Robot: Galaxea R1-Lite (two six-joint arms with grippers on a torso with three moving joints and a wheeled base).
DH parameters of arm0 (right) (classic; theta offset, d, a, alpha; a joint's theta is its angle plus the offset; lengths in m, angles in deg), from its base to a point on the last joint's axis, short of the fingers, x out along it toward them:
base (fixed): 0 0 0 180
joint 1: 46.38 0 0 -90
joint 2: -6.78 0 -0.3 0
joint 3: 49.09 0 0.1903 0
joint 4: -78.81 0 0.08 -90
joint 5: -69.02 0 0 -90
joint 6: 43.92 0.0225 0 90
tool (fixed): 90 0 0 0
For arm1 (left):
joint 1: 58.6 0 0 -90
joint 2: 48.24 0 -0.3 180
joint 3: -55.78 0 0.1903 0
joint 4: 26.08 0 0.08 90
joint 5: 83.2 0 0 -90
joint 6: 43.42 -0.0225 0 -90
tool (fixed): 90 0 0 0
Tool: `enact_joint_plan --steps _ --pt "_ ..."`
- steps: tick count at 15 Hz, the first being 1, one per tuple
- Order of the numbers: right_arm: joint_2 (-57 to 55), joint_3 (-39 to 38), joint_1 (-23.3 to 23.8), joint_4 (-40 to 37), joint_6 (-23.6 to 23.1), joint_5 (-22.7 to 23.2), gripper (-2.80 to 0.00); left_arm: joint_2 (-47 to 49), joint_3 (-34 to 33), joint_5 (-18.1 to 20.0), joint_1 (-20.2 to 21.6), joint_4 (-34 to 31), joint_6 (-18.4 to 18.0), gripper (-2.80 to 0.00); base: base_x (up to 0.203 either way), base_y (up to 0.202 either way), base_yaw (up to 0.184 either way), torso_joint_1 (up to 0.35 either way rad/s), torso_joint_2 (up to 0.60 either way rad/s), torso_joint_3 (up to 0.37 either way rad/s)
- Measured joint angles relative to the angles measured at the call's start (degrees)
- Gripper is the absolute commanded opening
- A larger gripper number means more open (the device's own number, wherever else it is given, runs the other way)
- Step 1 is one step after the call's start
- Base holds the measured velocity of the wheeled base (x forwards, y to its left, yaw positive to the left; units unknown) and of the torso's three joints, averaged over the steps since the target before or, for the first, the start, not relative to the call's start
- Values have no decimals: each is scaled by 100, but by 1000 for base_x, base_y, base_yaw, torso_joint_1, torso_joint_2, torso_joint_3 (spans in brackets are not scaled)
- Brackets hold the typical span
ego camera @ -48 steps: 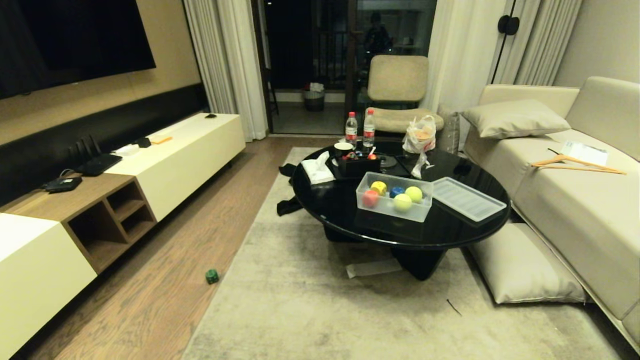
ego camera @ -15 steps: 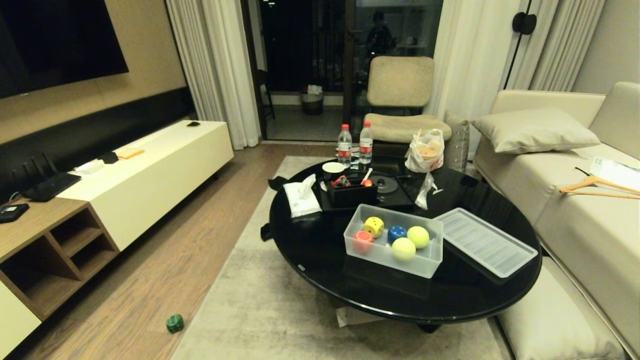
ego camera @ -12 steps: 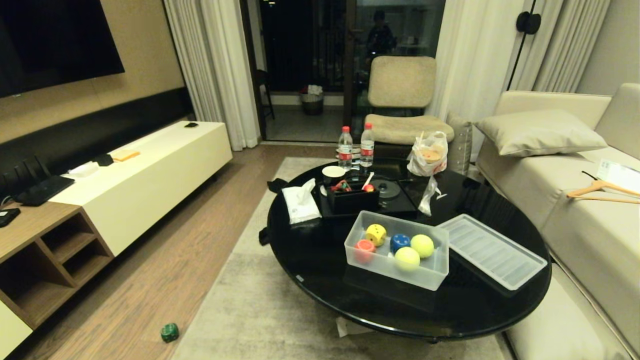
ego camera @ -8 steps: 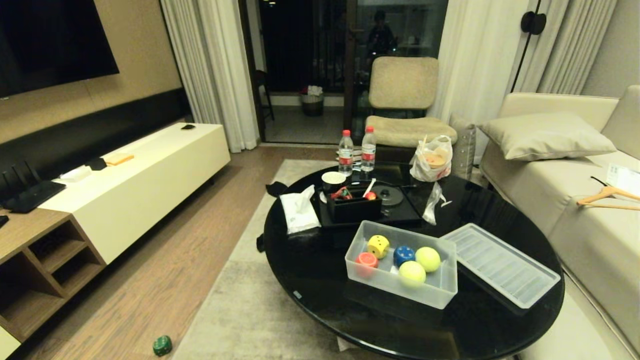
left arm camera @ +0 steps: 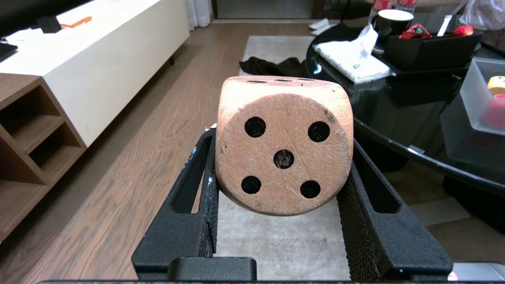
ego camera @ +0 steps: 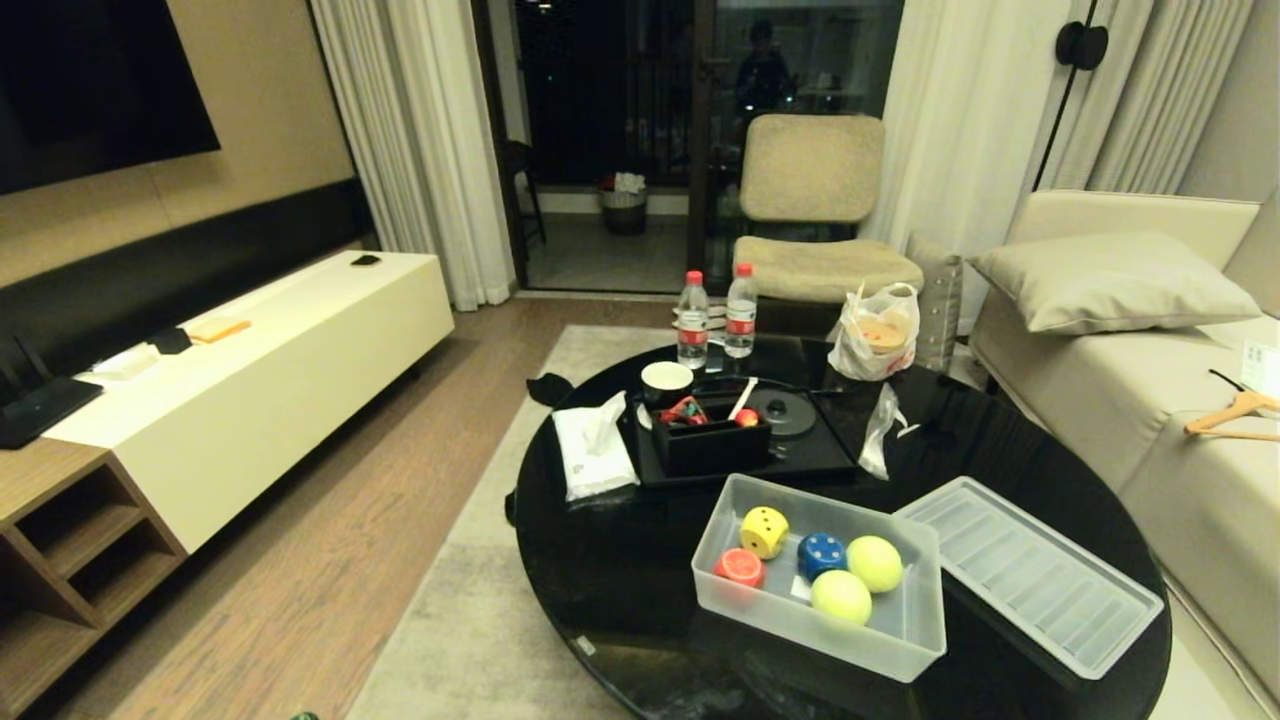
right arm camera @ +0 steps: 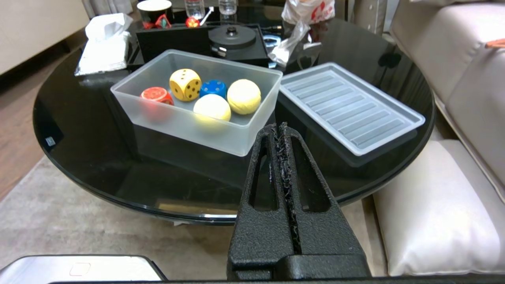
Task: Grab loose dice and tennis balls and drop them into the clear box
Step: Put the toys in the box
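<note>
My left gripper (left arm camera: pixel 282 139) is shut on a tan die (left arm camera: pixel 284 146) with black pips, held off the floor beside the table. The clear box (ego camera: pixel 820 640) stands on the black round table near its front edge. In it lie a yellow die (ego camera: pixel 765 531), a red die (ego camera: pixel 740 567), a blue die (ego camera: pixel 822 553) and two tennis balls (ego camera: pixel 874 563) (ego camera: pixel 841 596). My right gripper (right arm camera: pixel 278 128) is shut and empty, just short of the table's rim, pointing at the box (right arm camera: pixel 189 126). A green die (ego camera: pixel 303 716) barely shows on the floor. Neither gripper is in the head view.
The box's ribbed lid (ego camera: pixel 1030 575) lies right of it. Behind it are a black tray box (ego camera: pixel 710 445), a tissue pack (ego camera: pixel 592 455), two bottles (ego camera: pixel 692 320) and a plastic bag (ego camera: pixel 880 330). A sofa (ego camera: pixel 1120 400) is on the right, a low cabinet (ego camera: pixel 250 400) on the left.
The whole view has moved closer to the table, so the box looks larger and lower. The green die now only shows at the bottom edge of the view. Things on the table keep their places.
</note>
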State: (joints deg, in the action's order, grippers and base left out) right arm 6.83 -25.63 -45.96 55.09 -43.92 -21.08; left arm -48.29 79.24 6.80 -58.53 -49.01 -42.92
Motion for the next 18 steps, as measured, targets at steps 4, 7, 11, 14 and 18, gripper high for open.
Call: enact_joint_plan --steps 4,7,11,14,18 --pt "0 0 2 2 2 0 -280 0 0 0 0 -7 -17 -280 0 0 0 0 0 0" --pt "0 0 2 2 0 0 -280 11 180 65 -2 -81 -165 -280 0 0 0 0 0 0" --pt "0 0 0 2 3 1 -280 953 1283 454 -19 -229 -309 -280 0 0 0 0 0 0" --pt "0 0 -1 2 4 0 -280 2744 2490 651 -56 181 -284 -280 0 0 0 0 0 0" --pt "0 0 0 1 7 1 -280 5496 4483 746 -375 792 -267 -280 0 0 0 0 0 0"
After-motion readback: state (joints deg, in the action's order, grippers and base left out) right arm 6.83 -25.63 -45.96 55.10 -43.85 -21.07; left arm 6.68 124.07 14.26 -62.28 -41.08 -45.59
